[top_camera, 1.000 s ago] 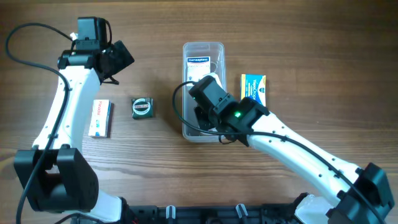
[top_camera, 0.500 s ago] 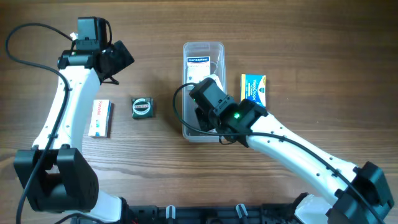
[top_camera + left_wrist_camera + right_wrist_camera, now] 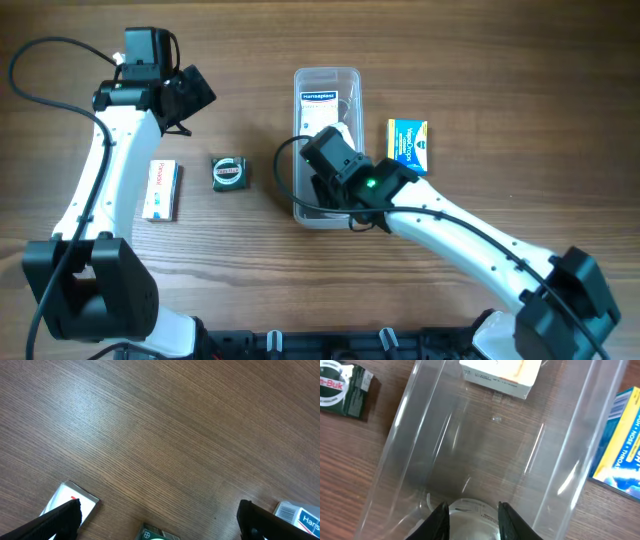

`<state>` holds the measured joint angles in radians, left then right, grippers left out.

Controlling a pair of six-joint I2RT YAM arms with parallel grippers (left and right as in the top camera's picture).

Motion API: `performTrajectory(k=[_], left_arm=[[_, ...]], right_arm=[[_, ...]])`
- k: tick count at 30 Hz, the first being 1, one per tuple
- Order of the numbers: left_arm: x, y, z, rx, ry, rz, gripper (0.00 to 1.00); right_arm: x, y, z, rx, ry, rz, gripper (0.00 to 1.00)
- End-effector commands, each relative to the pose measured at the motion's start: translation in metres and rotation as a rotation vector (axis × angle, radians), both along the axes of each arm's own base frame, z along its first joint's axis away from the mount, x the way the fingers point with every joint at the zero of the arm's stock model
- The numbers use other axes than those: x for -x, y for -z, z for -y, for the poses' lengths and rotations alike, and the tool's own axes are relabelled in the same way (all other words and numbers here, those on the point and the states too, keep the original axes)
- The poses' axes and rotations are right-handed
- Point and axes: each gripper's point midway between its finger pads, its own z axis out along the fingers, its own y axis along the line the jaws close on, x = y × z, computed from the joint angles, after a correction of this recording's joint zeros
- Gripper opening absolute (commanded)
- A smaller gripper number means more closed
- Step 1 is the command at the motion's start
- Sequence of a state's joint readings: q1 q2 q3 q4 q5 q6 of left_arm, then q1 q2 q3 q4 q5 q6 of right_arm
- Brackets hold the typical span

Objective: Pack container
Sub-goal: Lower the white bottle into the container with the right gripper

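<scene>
— What sits closest to the right wrist camera?

— The right gripper, down inside the near end of the container. Its jaws are drawn in on a white rounded item with print on it; the fingers press it from both sides.

— And the container itself?

— A clear, long tub standing lengthwise on the wooden table, around the middle. The right arm reaches into the end nearest the robot.

— Anything else in it?

— A white carton lies at the far end, well apart from the gripper. The floor between them is bare plastic.

— Outside the tub?

— Just beside its right wall lies a blue-and-yellow box, flat on the wood. On the other side, a little off, there is a green-and-black pack, and farther left a white-and-red box.

— The other arm?

— The left gripper hangs above bare wood near the table's far left, jaws spread wide with nothing between them, well away from the container.
</scene>
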<state>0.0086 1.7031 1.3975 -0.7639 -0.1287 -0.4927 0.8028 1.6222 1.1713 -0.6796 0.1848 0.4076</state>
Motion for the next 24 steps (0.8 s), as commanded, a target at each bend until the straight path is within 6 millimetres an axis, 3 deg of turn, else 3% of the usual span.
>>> performTrajectory(k=[1, 24], left_arm=[[-0.0004, -0.0105, -0.0010, 0.011, -0.013, 0.027, 1.00], [-0.0003, -0.0105, -0.0010, 0.011, -0.013, 0.026, 1.00]], right_arm=[[-0.0041, 0.0039, 0.0001, 0.011, 0.017, 0.014, 0.22], [0.0043, 0.0115, 0.0048, 0.037, 0.011, -0.031, 0.22]])
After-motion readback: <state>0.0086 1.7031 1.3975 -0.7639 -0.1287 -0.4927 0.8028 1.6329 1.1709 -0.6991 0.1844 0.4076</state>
